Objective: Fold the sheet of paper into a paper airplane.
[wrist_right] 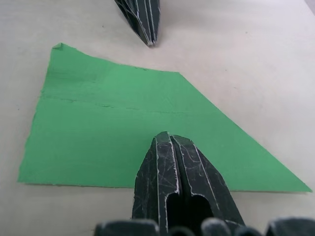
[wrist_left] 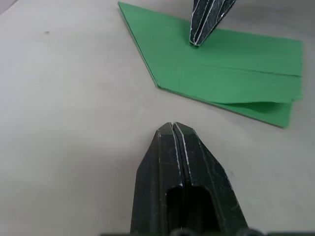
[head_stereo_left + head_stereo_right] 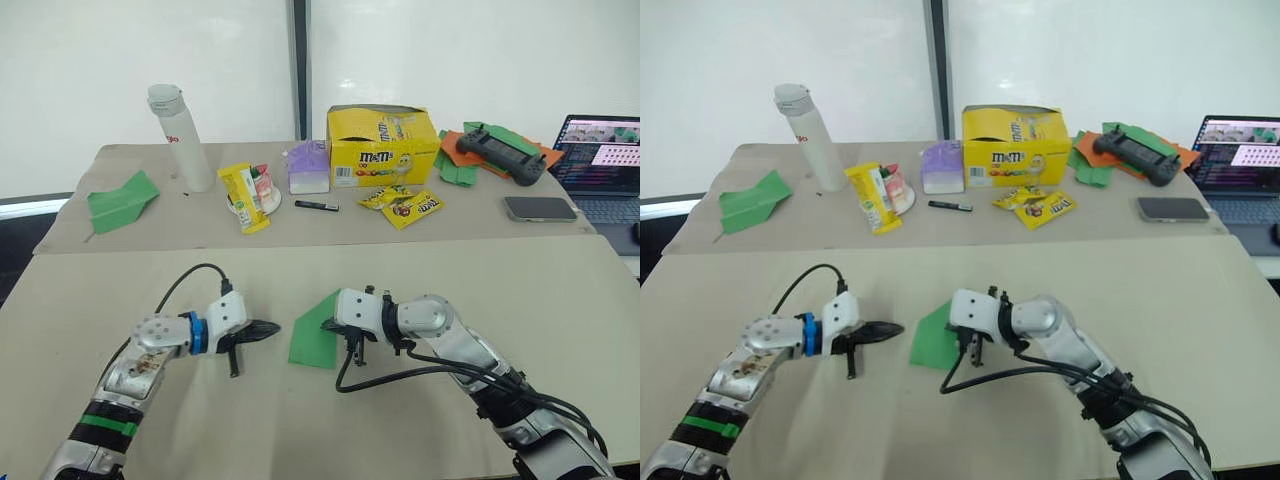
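Note:
The sheet of paper is a bright green creased wedge lying flat on the near table, with a fold line along its length. My right gripper is shut and points down, its tip resting on top of the paper near the middle. To the paper's left, my left gripper is shut with nothing between its fingers. Its tip lies low over the table, a short way off the paper's slanted edge and not touching it.
On the far table stand a white bottle, a yellow M&M's box, snack packets, a pen and a separate green paper plane. A controller on paper scraps, a phone and a laptop sit at the right.

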